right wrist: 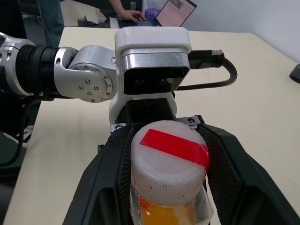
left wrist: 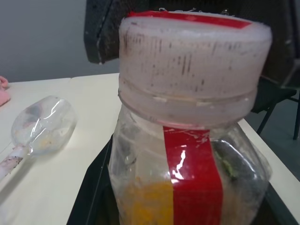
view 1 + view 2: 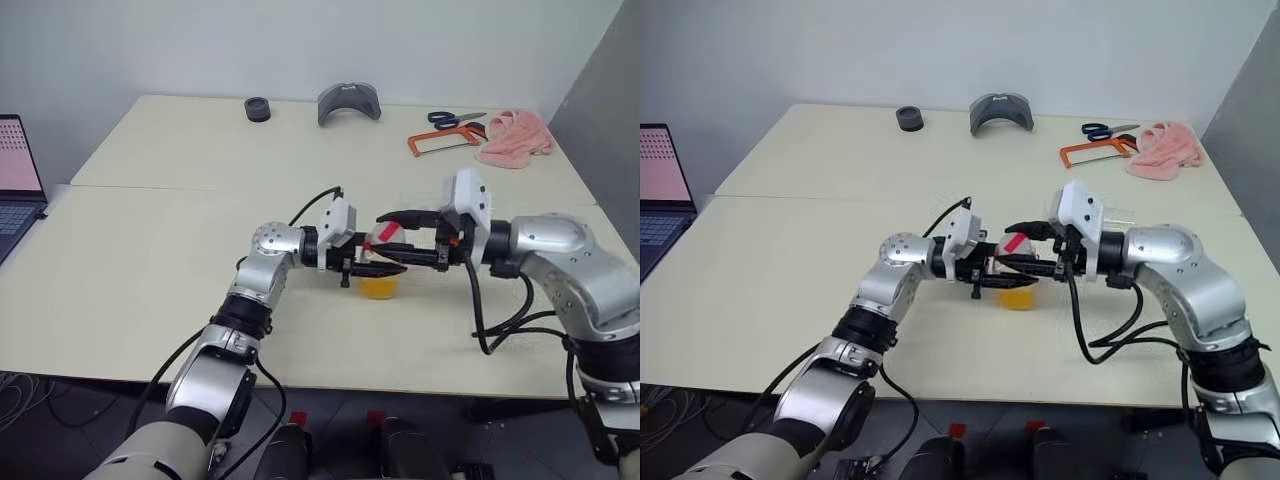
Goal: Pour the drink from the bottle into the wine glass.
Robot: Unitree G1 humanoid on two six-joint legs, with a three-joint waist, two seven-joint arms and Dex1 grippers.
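Note:
The bottle [image 3: 380,284] hangs upright just above the table's middle, with orange drink in its lower part and a red stripe down its side. My left gripper [image 3: 385,270] reaches in from the left, level, and is shut on the bottle's body. From the right, my right gripper [image 3: 378,235] comes in with one finger on each side of the white, red-taped cap [image 1: 166,164], pressed against it. The wine glass [image 2: 44,126] shows beyond the bottle in the left wrist view and seems to lie on its side on the table.
At the table's far edge lie a black roll [image 3: 258,109], a grey curved piece [image 3: 349,102], scissors [image 3: 455,118], an orange hacksaw [image 3: 445,142] and a pink cloth [image 3: 515,137]. A laptop [image 3: 15,170] stands at the far left. A person's hand [image 1: 131,11] is at that laptop.

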